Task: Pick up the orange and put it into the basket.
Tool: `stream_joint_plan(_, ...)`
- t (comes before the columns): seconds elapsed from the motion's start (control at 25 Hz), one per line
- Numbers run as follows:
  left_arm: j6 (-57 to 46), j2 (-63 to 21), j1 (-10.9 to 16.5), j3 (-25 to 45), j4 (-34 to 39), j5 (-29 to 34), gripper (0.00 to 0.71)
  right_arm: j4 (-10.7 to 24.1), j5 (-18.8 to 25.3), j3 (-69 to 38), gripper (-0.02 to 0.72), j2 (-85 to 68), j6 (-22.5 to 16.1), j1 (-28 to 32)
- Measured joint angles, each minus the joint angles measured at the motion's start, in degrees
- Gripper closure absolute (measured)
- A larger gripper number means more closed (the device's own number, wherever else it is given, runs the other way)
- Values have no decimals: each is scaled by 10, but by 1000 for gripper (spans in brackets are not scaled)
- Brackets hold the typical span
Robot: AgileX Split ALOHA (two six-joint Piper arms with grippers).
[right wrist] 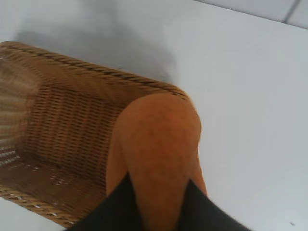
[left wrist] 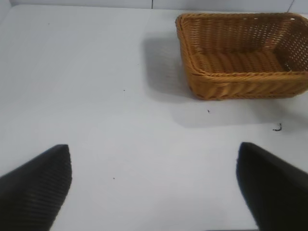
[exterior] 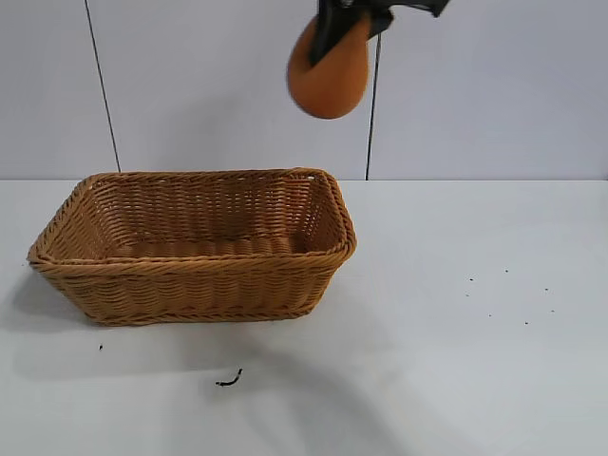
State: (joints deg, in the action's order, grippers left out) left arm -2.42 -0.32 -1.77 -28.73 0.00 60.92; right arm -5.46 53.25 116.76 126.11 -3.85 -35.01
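Observation:
My right gripper (exterior: pixel 344 28) is shut on the orange (exterior: pixel 330 74), a dull-orange fruit, and holds it high in the air above the right end of the basket (exterior: pixel 195 285). In the right wrist view the orange (right wrist: pixel 159 144) fills the middle between the black fingers (right wrist: pixel 120 207), with the basket (right wrist: pixel 57 115) below it. The wicker basket stands empty on the white table. My left gripper (left wrist: pixel 154 187) is open and empty, off over bare table, with the basket (left wrist: pixel 240 82) far from it.
A small black scrap (exterior: pixel 229 380) lies on the table in front of the basket. Tiny dark specks dot the table at the right. A grey wall stands behind.

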Motion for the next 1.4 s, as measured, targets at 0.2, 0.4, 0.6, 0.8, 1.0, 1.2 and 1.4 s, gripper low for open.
stream_joint_plan(0.2, 0, 0, 0, 0, 0, 0, 44, 20, -30, 0, 650, 70, -19, -8)
stream_joint_plan(0.4, 0, 0, 0, 0, 0, 1, 44, 25, -31, 0, 647, 105, -20, -8)
stream_joint_plan(0.6, 0, 0, 0, 0, 0, 1, 44, 17, -29, 0, 252, 102, -13, -8)
stream_joint_plan(0.8, 0, 0, 0, 0, 0, 1, 44, 25, 27, 51, 52, 88, -5, -7)
stream_joint_plan(1.0, 0, 0, 0, 0, 0, 1, 44, 60, 114, 146, 36, 80, -27, 22)
stream_joint_plan(1.2, 0, 0, 0, 0, 0, 1, 44, 95, 155, 171, 33, 78, -36, 82)
stream_joint_plan(1.4, 0, 0, 0, 0, 0, 1, 44, 100, 163, 171, 32, 78, -36, 165)
